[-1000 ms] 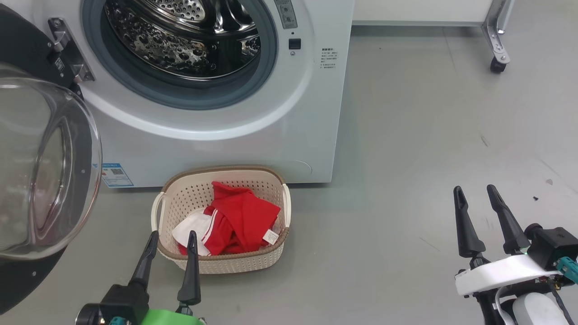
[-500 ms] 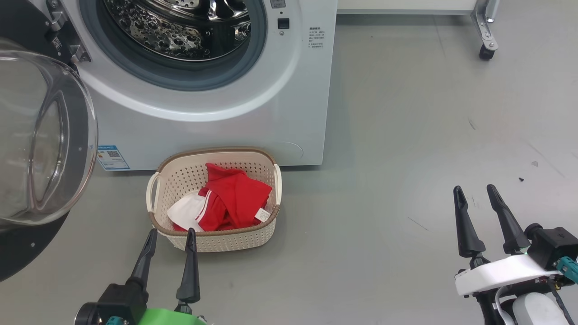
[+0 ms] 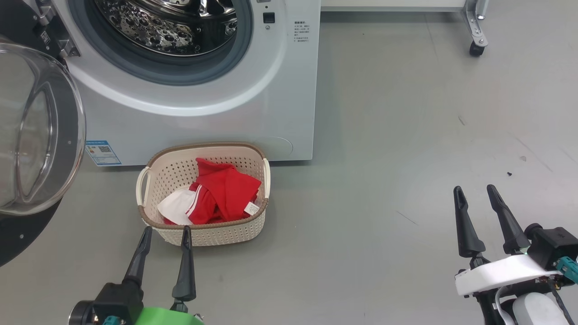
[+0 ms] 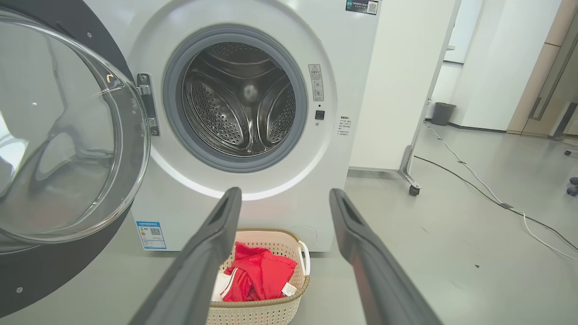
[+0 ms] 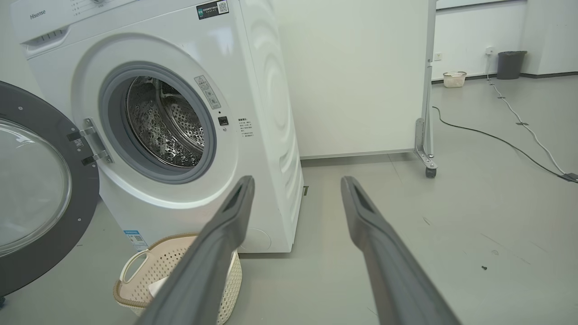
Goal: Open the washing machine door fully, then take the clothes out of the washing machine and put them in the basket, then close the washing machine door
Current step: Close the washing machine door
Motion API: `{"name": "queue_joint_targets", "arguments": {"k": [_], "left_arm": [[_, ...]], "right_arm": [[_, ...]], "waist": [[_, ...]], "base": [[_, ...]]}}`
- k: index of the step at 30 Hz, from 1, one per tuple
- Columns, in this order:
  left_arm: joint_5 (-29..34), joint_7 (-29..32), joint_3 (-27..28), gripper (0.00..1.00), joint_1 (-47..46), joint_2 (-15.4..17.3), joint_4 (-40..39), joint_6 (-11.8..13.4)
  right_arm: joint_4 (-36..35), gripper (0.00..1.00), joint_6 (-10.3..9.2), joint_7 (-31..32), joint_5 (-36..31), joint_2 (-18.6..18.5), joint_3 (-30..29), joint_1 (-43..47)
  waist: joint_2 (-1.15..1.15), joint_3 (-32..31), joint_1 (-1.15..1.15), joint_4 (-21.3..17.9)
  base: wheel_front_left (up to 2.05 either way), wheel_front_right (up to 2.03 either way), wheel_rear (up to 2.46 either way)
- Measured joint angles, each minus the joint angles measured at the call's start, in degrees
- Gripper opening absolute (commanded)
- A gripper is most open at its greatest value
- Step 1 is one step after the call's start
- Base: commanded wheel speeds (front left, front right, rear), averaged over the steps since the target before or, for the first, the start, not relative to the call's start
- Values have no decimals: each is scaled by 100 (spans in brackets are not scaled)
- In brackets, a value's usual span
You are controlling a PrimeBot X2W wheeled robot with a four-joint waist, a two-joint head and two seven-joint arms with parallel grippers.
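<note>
Clothes (red with white parts) lie heaped in the basket, which sits on the floor just in front of the washing machine, as seen from my head camera. The washing machine door hangs wide open at the left. My left tool hovers just short of the basket's near wall, fingers spread and empty; my right tool is well apart over bare floor, likewise spread and holding nothing.

From my left wrist, the perforated steel drum gleams behind its grey rubber ring, with the basket low between the parted fingers.

From my right wrist, I see the machine at an angle, the open door at left, the basket at its foot — and a wheeled metal stand beside the machine.
</note>
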Motion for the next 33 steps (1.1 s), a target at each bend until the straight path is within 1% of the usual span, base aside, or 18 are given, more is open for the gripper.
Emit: {"name": "queue_joint_targets", "arguments": {"k": [33], "left_arm": [[7, 0, -2, 100, 2, 0, 59, 0]], "right_arm": [[67, 100, 0, 0, 0, -5, 54, -2]], "waist": [[0, -152, 0, 12]], "base": [[1, 1, -2]]}}
